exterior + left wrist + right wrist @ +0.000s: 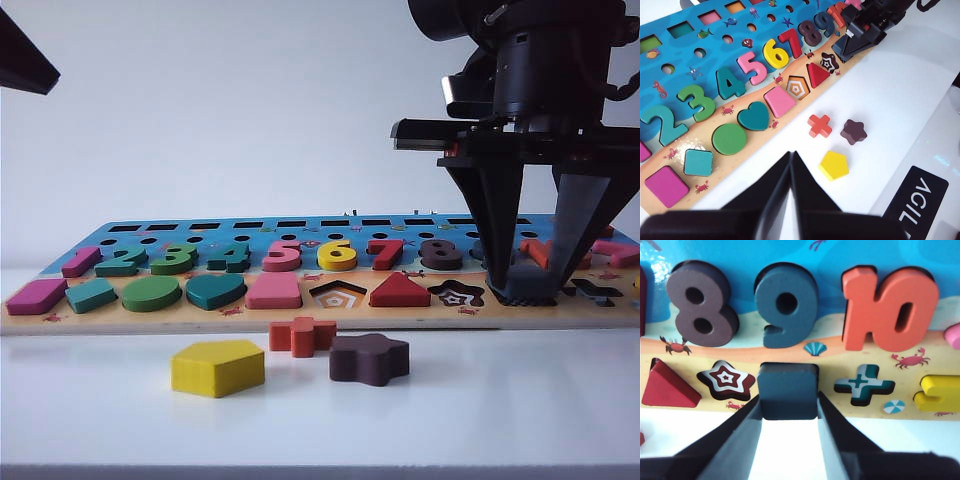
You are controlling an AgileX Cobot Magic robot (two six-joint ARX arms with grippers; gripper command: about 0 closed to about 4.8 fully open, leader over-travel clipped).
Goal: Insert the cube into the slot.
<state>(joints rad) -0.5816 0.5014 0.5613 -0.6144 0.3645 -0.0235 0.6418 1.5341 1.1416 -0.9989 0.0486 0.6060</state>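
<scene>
While the right gripper (788, 407) pinches the cube (788, 391) between its fingers, the dark blue block sits down at the puzzle board's (330, 318) near edge, between the star cutout (726, 379) and the plus cutout (863, 384), over the slot, which it hides. Far to the left, the left gripper (792, 162) hangs above the counter (500, 410) with its fingers pressed together, holding nothing. Yellow pentagon (217, 367), red plus (301, 335) and brown star block (369, 358) lie on the counter.
</scene>
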